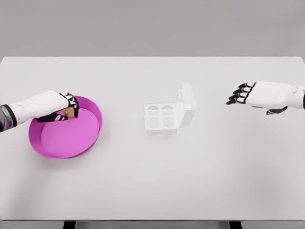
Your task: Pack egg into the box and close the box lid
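Note:
A tan egg (69,112) sits inside the magenta bowl (90,133) at the table's left, at the bowl's upper middle part. My left hand (66,109) reaches over the bowl's rim with its fingers curled around the egg. The white egg box (161,118) lies near the table's middle with several hollow cups showing. Its lid (187,103) stands open, tilted up on the right side. My right hand (240,93) hovers over the table at the far right, fingers spread and holding nothing.
The white table (152,181) runs the full width of the view, its front edge near the bottom. A grey wall stands behind it.

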